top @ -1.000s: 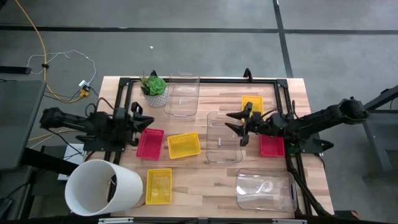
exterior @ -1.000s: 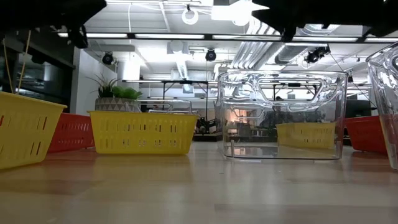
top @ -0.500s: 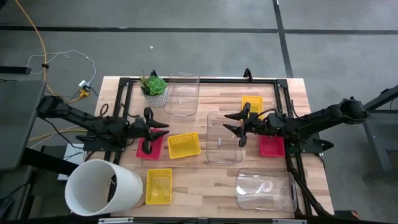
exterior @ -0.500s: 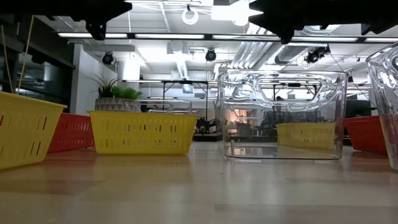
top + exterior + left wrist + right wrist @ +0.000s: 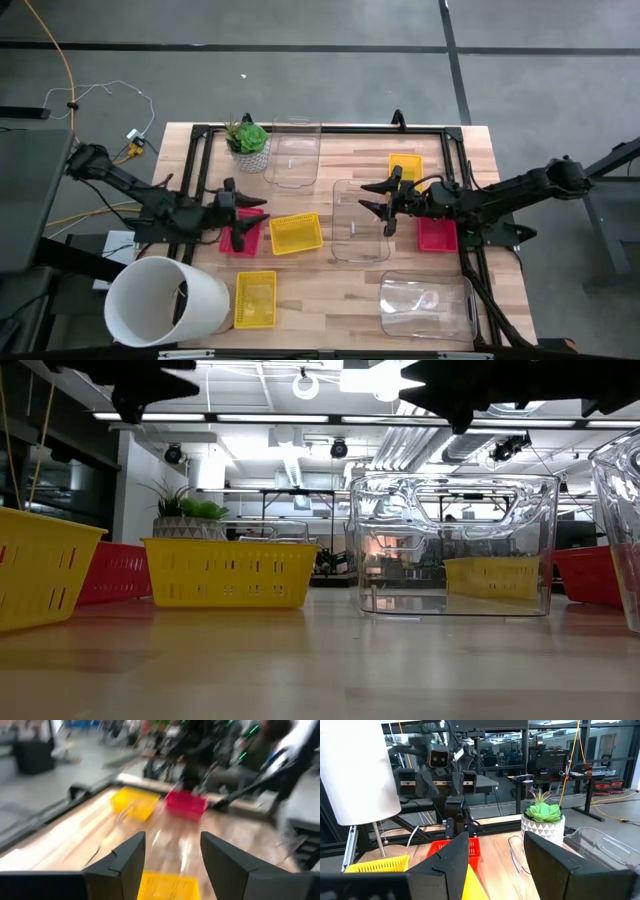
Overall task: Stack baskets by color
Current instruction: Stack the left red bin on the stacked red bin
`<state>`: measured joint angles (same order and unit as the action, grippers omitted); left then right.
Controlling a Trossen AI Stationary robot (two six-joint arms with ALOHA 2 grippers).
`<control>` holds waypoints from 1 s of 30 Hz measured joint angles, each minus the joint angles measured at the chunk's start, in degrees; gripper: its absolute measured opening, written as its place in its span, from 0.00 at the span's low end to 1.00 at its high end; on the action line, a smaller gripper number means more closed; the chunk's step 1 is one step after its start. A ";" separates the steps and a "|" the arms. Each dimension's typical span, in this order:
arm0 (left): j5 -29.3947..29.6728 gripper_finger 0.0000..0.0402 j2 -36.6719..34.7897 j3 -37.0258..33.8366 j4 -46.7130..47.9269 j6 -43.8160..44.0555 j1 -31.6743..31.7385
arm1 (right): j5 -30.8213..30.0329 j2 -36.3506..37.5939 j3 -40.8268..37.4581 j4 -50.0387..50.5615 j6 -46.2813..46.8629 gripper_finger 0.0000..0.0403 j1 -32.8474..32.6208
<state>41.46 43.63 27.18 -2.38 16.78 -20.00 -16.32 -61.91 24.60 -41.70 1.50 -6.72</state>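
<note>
- The left wrist view is smeared; in it only a yellow basket and a pink-red one across the table and a nearer yellow one low in the picture read as shapes, and the mesh is lost.
- The pink-red basket [image 5: 241,231] on the left side is largely covered by the left gripper [image 5: 243,215], which hangs over it with its fingers spread and nothing between them.
- In the low view both arms are dark shapes cut off at the top edge, and their fingertips cannot be made out there.
- The right gripper [image 5: 377,205] is over the right part of the middle clear basket [image 5: 357,222], its fingers apart; nothing is seen held.
- A second pink-red basket [image 5: 437,235] lies partly under the right arm.
- The clear baskets are slightly larger than the others, with rounded corners: one at the far edge [image 5: 294,153] beside the plant [image 5: 247,143], one at the near right [image 5: 427,306].
- The yellow baskets are small, shallow and slot-sided: one just right of the left gripper [image 5: 296,233], one at the near edge [image 5: 255,299] touching the white tub [image 5: 165,302], one at the far right [image 5: 405,167].
- All baskets stand singly on the wooden table [image 5: 330,290]; none is stacked.
</note>
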 joint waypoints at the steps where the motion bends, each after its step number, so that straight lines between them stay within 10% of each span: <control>1: 1.80 0.45 0.63 1.99 5.15 3.08 -0.33 | 0.00 0.00 0.00 0.06 0.00 0.44 0.00; 6: 5.29 0.45 3.26 11.45 32.33 23.55 -0.21 | 0.00 0.00 0.03 0.74 1.52 0.44 0.00; 15: -9.68 0.45 9.56 13.33 60.39 52.69 0.19 | 0.00 0.00 0.07 3.09 3.21 0.44 0.00; 30: -18.98 0.45 22.45 9.84 65.95 61.69 -1.45 | 0.00 0.00 0.07 3.42 4.07 0.44 0.00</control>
<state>22.48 66.08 37.02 63.57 78.48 -21.46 -16.32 -61.91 24.67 -38.28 5.56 -6.72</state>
